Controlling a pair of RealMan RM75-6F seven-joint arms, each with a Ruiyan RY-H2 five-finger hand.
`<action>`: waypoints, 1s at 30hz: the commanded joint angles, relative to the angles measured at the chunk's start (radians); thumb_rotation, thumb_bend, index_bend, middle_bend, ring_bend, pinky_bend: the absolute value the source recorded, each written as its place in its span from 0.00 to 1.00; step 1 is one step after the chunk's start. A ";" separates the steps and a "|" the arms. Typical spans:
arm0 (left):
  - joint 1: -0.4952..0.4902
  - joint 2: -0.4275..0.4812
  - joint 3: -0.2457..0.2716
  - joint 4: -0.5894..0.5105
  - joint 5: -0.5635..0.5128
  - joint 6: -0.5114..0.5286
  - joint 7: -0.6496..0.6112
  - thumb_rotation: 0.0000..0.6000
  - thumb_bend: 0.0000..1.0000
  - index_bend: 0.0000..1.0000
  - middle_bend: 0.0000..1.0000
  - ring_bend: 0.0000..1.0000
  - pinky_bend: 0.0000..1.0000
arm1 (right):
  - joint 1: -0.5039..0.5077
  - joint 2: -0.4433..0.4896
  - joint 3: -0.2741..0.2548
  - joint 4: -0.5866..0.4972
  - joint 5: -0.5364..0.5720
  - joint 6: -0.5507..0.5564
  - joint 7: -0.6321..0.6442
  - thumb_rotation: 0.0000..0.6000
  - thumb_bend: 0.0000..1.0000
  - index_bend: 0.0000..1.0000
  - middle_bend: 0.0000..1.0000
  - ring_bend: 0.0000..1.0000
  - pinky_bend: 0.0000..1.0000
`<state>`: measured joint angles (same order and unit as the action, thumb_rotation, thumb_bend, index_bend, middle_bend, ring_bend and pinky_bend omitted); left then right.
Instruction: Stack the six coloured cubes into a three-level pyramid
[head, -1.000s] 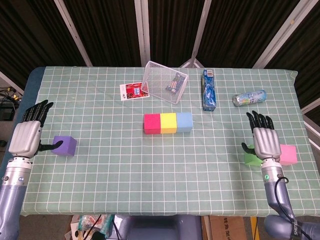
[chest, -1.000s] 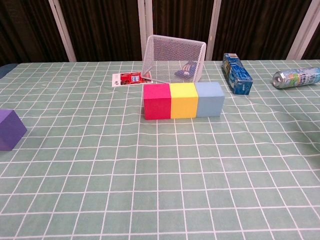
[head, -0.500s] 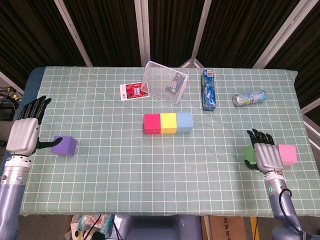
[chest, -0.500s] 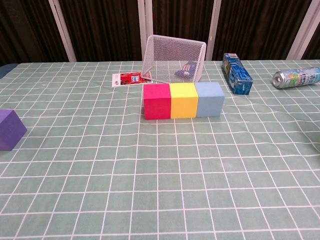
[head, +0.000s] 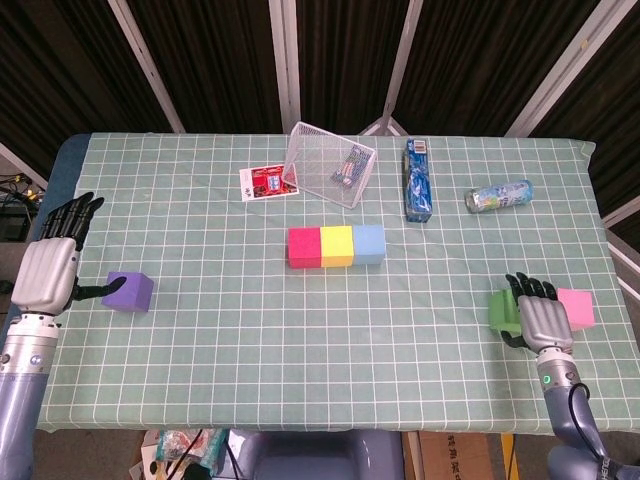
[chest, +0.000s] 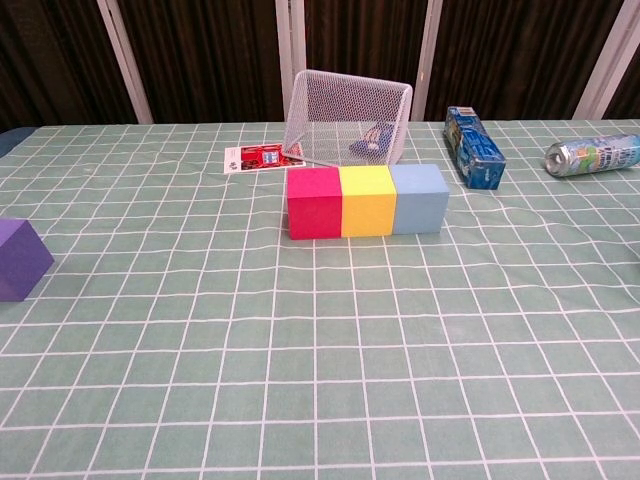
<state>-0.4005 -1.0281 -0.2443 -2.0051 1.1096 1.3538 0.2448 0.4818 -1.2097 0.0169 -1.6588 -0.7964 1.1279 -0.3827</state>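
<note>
Right hand (head: 541, 320) dropped onto green cube (head: 500, 310); fingers (head: 527, 288) curled.

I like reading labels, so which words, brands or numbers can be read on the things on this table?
Red and white card: print too small to read.
Blue box: lettering blurred.
Can: label blurred.
Packet in the wire basket: unreadable.
Cubes: no markings.

Counter and dark backdrop

The counter (head: 200, 350) has a green cloth with white grid; behind it hang dark curtains (chest: 200, 60) between pale metal bars (chest: 120, 60).
</note>
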 joint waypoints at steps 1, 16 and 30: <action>0.001 0.000 0.001 -0.002 0.001 0.000 -0.001 1.00 0.09 0.00 0.00 0.00 0.00 | -0.006 -0.009 0.004 0.027 0.011 -0.020 0.005 1.00 0.30 0.00 0.17 0.03 0.00; 0.000 -0.002 0.004 -0.003 0.000 -0.008 -0.003 1.00 0.09 0.00 0.00 0.00 0.00 | -0.026 -0.043 0.026 0.103 -0.034 -0.045 0.032 1.00 0.30 0.00 0.40 0.26 0.00; 0.001 0.004 -0.002 -0.007 -0.001 -0.006 -0.010 1.00 0.09 0.00 0.00 0.00 0.00 | 0.086 0.091 0.148 -0.110 -0.084 -0.059 -0.063 1.00 0.30 0.00 0.40 0.26 0.00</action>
<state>-0.3992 -1.0236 -0.2458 -2.0119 1.1086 1.3475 0.2352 0.5338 -1.1444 0.1367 -1.7412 -0.8914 1.0899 -0.4131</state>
